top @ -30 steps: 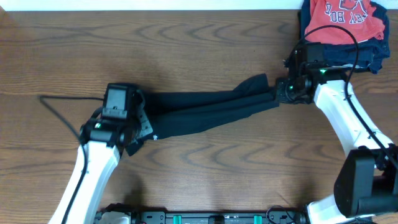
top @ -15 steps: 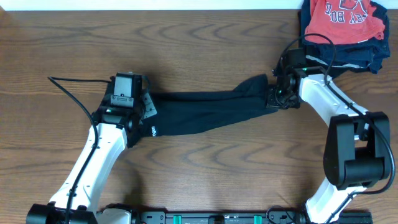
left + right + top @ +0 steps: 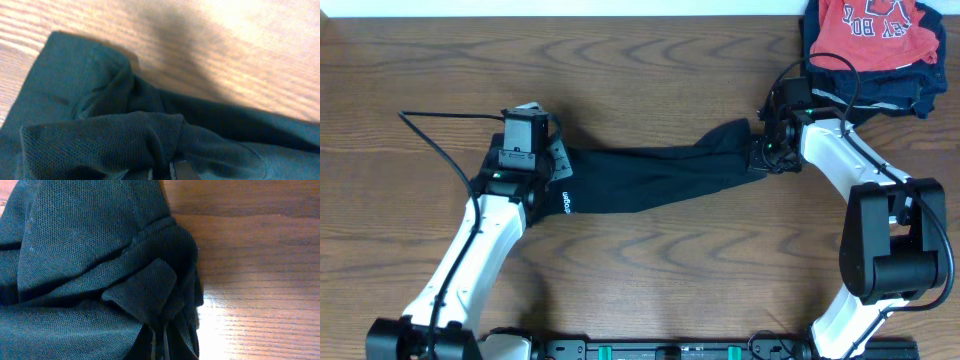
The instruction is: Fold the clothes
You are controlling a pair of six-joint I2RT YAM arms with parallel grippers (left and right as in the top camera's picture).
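Compared with one second earlier, the left gripper (image 3: 552,170) has shifted toward the far side of the bench (image 3: 650,70). The right arm has also changed posture, and its base link now stands in view at the near right. The right gripper (image 3: 761,155) has moved down and slightly to the left.

1. Task item. The black short-sleeved T-shirt (image 3: 650,178) of soft fabric is held up off the wooden bench at its left end, as a long, narrow, gathered band. It runs from centre-left up toward the right and is stretched between the two grippers. Small white printing (image 3: 565,201) shows near its left end.

2. Left gripper. It is clenched on the left end of the T-shirt. In the left wrist view, bunched mesh-textured cloth (image 3: 115,135) fills the lower frame and the fingertips are barely visible at the bottom edge.

3. Right gripper. It is clenched on the right end of the T-shirt. In the right wrist view, a folded tab of cloth (image 3: 142,295) sits directly above the closed fingertips.

4. Other items. A red shirt with white lettering (image 3: 875,30) lies on top of folded dark navy garments (image 3: 920,88) at the far right corner, well apart from the T-shirt. A thin black cable (image 3: 435,135) trails leftward from the left arm.
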